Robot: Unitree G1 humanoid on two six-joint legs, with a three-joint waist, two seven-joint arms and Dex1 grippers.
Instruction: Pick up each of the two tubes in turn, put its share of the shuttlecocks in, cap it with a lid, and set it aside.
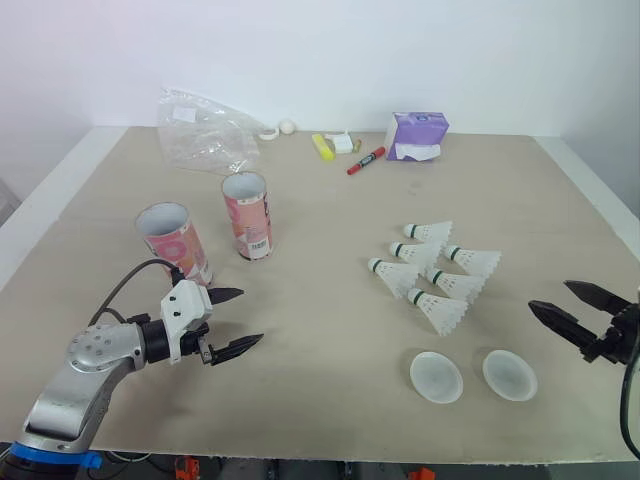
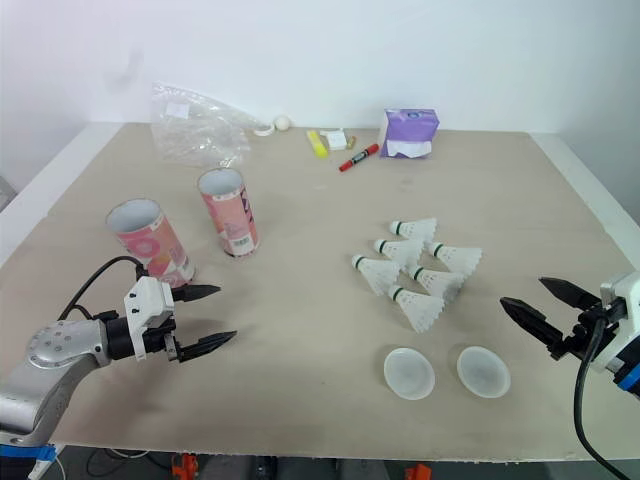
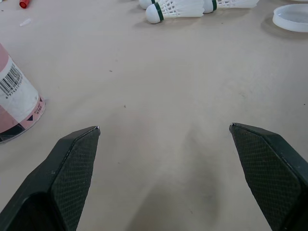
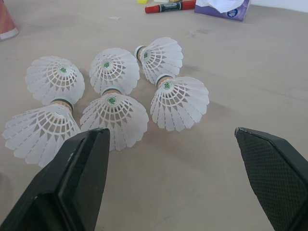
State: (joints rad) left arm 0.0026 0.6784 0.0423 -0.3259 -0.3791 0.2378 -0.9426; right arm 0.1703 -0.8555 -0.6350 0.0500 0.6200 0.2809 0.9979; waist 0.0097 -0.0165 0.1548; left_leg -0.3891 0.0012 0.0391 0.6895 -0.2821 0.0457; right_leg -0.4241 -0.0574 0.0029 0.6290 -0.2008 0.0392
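Two pink open-topped tubes stand on the table: one (image 1: pixel 176 244) at the left, the other (image 1: pixel 248 215) a little farther back and to its right. Several white shuttlecocks (image 1: pixel 430 272) lie in a cluster right of centre. Two clear round lids (image 1: pixel 436 376) (image 1: pixel 509 374) lie in front of them. My left gripper (image 1: pixel 233 320) hangs open just in front of the left tube, nothing between its fingers. My right gripper (image 1: pixel 565 304) is open at the right edge, apart from the shuttlecocks (image 4: pixel 115 84) and lids.
At the back of the table lie a crumpled clear plastic bag (image 1: pixel 205 132), a purple tissue pack (image 1: pixel 416 136), a red marker (image 1: pixel 366 160), a yellow highlighter (image 1: pixel 322 146) and small white bits. The table edge runs close behind both arms.
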